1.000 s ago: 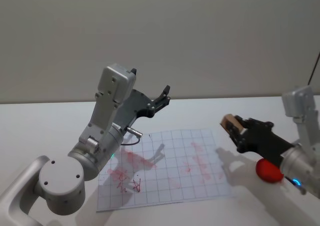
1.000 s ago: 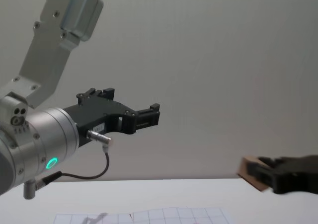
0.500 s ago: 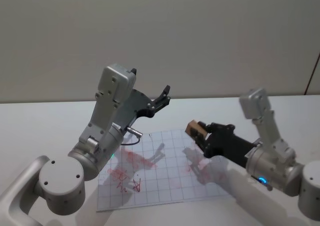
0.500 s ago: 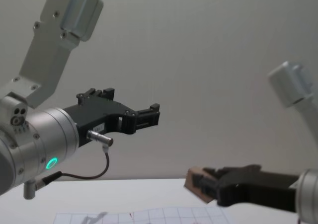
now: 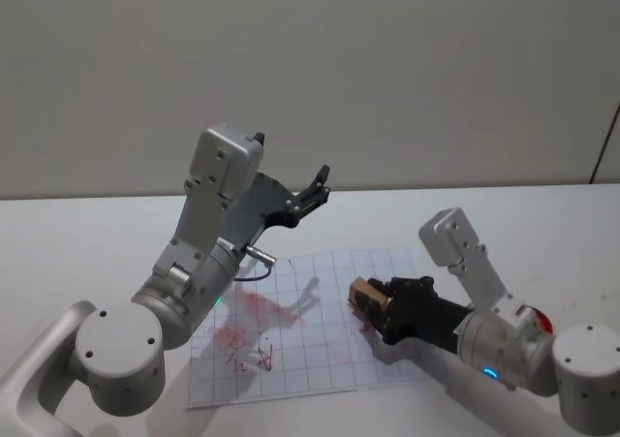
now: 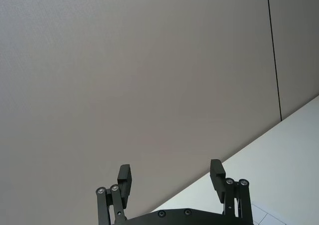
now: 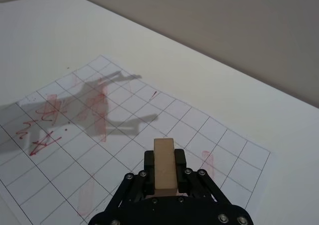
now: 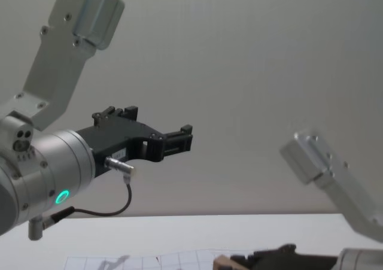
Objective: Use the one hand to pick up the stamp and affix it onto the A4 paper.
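Right wrist view puts the jaws of the right gripper [image 7: 165, 158] clenched on the stamp [image 7: 164, 172], one finger pressed to each of its long sides, the tan block jutting forward past the fingertips. Its underside and rear end are hidden by the black linkage. Beneath it lies the A4 paper [image 7: 124, 150], gridded and streaked with red marks. Whether the stamp touches the sheet cannot be told.

From the head view, the stamp [image 5: 365, 292] sits low over the right half of the A4 paper [image 5: 300, 355], with the right gripper [image 5: 374, 300] reaching in from the right across the white tabletop [image 5: 77, 243]. A sliver of a red thing [image 5: 541, 322] peeks out behind that arm, mostly covered.

In the chest view the stamp [image 8: 222, 263] and right gripper [image 8: 239, 261] are cut off by the bottom edge.

The left gripper [image 5: 316, 186] hangs raised above the paper's far side, jaws spread apart and gripping nothing, as the left wrist view confirms [image 6: 170, 177].
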You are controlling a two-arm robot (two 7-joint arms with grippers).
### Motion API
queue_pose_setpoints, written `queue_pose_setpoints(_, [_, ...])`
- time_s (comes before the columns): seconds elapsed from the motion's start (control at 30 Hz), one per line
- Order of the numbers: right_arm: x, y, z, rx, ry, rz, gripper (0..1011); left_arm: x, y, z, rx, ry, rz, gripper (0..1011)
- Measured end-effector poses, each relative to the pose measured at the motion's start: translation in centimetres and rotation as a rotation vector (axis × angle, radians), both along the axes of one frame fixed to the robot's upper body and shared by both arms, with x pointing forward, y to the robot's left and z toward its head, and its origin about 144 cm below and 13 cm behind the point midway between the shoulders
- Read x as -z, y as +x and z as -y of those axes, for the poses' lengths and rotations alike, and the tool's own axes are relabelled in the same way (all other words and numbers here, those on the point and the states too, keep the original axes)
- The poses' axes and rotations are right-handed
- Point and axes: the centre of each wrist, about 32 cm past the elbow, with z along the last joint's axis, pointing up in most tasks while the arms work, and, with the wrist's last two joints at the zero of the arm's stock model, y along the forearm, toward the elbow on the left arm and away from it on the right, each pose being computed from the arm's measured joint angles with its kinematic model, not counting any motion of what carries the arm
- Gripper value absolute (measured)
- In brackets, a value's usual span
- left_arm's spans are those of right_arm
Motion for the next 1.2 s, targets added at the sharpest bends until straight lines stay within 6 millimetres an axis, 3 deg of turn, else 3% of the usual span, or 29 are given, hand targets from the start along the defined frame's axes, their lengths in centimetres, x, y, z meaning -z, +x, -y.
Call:
queue_pose_setpoints(0.83, [1.6,-0.8,-0.2,0.045,-0.009,-0.044,225,0.0,0.0,0.0,0.0,0.0,0.0,1001])
queue_pose_setpoints(1.2, [-1.5,0.3,-0.4,0.105,0.1,0.074,225,0.0,0.0,0.0,0.0,0.0,0.0,1001])
